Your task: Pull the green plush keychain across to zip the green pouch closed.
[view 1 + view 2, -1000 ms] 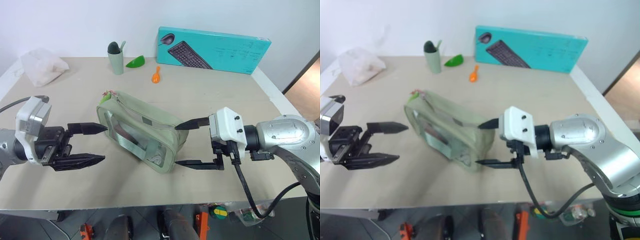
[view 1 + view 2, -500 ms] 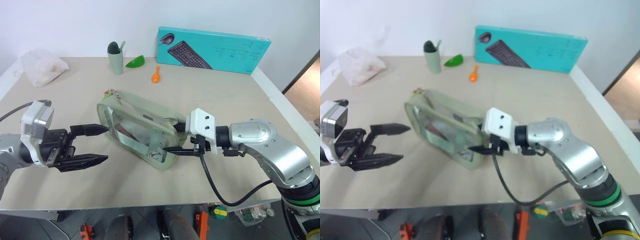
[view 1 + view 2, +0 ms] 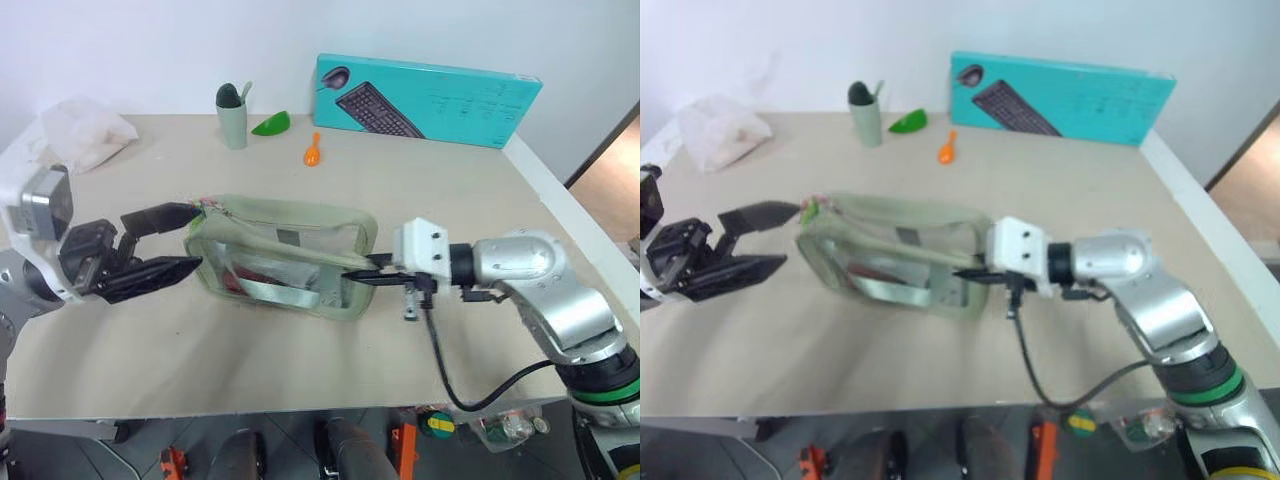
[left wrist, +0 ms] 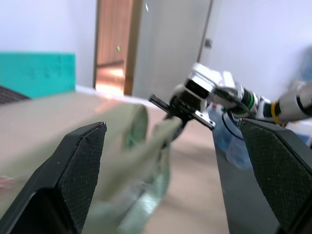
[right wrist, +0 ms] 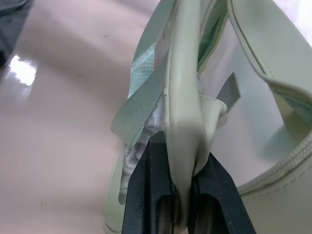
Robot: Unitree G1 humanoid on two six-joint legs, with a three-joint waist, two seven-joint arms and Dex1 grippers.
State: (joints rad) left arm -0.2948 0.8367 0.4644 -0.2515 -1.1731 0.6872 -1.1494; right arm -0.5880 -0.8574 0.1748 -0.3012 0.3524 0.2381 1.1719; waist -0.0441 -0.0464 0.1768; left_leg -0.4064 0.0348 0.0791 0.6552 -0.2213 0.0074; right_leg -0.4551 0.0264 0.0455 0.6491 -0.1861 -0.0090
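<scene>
White wall is running behind a beige desk (image 3: pixel 420 190), and a teal keyboard box (image 3: pixel 428 99) is leaning against that wall at the far side. Near the far edge a sage-green cup (image 3: pixel 232 115) is standing upright with a smooth green leaf-shaped piece (image 3: pixel 271 123) lying just beside it and a small orange spoon-like piece (image 3: pixel 313 152) lying a little nearer. A crumpled white bag (image 3: pixel 82 131) is sitting at the far left corner.

Around the middle of the desk the green pouch (image 3: pixel 285 255) is lying on its side, its clear window facing the head camera and its long axis running left to right. The green plush keychain (image 3: pixel 208 205) is sitting at the pouch's upper left corner, where a bit of pink is showing against the fuzzy green.

The right gripper (image 3: pixel 358 277) is reaching in from the right, and its jaws are clamping tight on the pouch's right end; in the right wrist view the black fingers (image 5: pixel 146 195) are pinching a fold of the pale green edge between them, with a webbing strap (image 5: pixel 141 87) hanging just beside the fold.

The left gripper (image 3: pixel 162 246) is hovering at the pouch's left end with its jaws standing wide apart. Its upper finger tip is lying just beside the keychain; whether it is touching cannot be told. The lower finger is pointing at the pouch's left wall.
</scene>
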